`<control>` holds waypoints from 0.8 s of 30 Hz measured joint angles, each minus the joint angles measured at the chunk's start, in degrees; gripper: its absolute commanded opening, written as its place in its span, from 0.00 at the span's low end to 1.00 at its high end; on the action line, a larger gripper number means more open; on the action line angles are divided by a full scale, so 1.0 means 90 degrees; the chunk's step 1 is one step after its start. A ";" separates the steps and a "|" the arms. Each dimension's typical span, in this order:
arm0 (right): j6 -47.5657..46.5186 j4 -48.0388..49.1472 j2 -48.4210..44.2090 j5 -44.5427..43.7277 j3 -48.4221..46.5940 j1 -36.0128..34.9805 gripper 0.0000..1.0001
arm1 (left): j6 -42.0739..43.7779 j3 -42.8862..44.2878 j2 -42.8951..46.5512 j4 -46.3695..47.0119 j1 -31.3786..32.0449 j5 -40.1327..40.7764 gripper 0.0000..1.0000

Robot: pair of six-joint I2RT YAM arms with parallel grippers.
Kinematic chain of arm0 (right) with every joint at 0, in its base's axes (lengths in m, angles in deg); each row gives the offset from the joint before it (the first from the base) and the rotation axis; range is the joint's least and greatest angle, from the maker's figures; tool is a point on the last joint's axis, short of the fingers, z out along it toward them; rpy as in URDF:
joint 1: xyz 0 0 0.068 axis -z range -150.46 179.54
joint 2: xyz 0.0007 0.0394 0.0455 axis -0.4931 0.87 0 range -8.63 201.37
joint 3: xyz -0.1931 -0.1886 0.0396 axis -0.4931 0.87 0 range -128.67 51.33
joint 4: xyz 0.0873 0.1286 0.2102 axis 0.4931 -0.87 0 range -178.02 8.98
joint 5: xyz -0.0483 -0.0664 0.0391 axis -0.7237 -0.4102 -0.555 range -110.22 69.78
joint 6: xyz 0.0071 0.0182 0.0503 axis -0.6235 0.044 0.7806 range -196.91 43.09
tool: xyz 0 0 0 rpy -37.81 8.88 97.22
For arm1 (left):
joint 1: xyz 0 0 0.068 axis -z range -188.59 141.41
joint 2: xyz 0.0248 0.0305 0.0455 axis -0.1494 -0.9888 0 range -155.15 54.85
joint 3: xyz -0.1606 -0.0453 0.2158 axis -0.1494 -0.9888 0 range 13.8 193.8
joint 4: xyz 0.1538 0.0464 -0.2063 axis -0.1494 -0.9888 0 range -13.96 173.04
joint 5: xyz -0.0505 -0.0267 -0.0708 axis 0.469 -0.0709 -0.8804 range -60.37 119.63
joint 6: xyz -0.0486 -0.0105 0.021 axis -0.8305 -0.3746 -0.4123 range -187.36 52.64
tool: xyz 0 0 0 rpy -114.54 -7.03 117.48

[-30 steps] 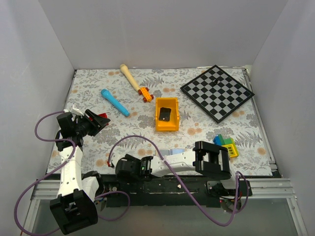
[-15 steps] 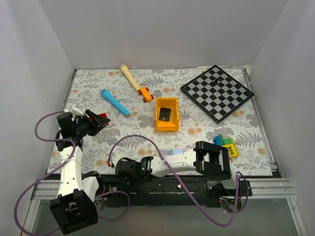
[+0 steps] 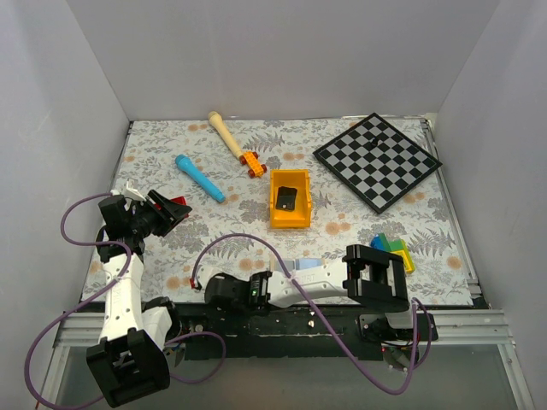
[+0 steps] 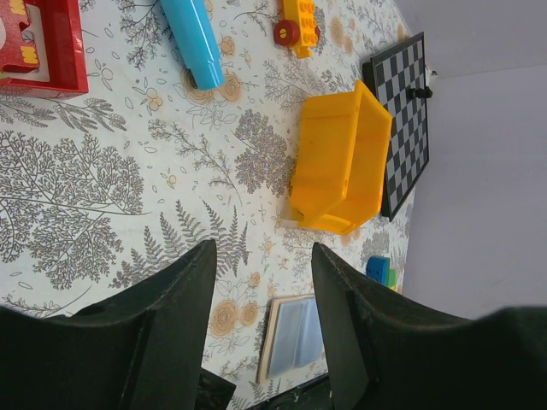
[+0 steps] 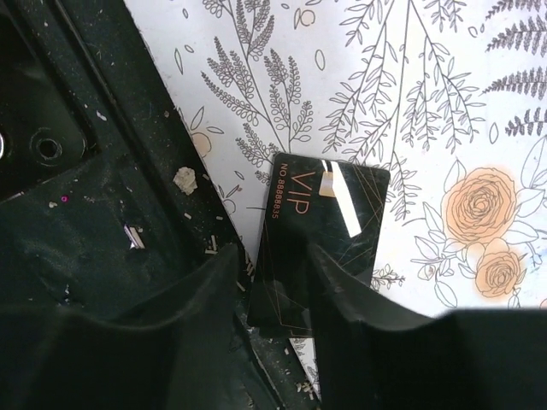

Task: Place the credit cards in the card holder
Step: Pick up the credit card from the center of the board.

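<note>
A black credit card marked VIP (image 5: 329,213) lies at the table's near edge, its lower end over the black rail. My right gripper (image 5: 269,256) is open, with one finger on each side over that lower end; in the top view it (image 3: 211,292) is low at the near edge. The card holder (image 4: 295,337) lies open, tan with pale blue lining, also in the top view (image 3: 301,264). A red open box with a red toy piece in it lies at the left, by my left gripper (image 3: 171,212), which is open and empty (image 4: 263,248).
A yellow-orange bin (image 3: 290,199) with a dark flat thing inside stands mid-table. A blue cylinder (image 3: 199,178), a wooden stick with an orange toy car (image 3: 251,162), a chessboard (image 3: 377,161) and coloured blocks (image 3: 392,250) lie around. Purple cables loop by both arms.
My right arm has shifted slightly right and toward the near edge. The left arm has not moved.
</note>
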State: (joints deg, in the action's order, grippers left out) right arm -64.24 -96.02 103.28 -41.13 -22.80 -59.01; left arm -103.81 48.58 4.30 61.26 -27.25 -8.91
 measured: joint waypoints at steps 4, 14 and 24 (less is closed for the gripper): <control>-0.0044 -0.0007 -0.0085 -0.0024 0.0000 0.0007 0.63 | 0.0000 -0.0002 -0.0002 0.0000 0.0000 -0.0005 0.48; -0.0257 -0.0211 -0.0236 -0.0187 -0.0051 0.0007 0.72 | 0.0000 0.0000 -0.0005 0.0002 0.0000 -0.0010 0.48; -0.0406 -0.0466 -0.0058 -0.0321 -0.0087 0.0002 0.74 | -0.0002 -0.0002 -0.0070 0.0002 0.0000 -0.0034 0.48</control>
State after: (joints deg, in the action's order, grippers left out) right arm -67.89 -100.22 102.76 -44.02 -23.59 -58.99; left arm -103.83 48.56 3.67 61.28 -27.25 -9.22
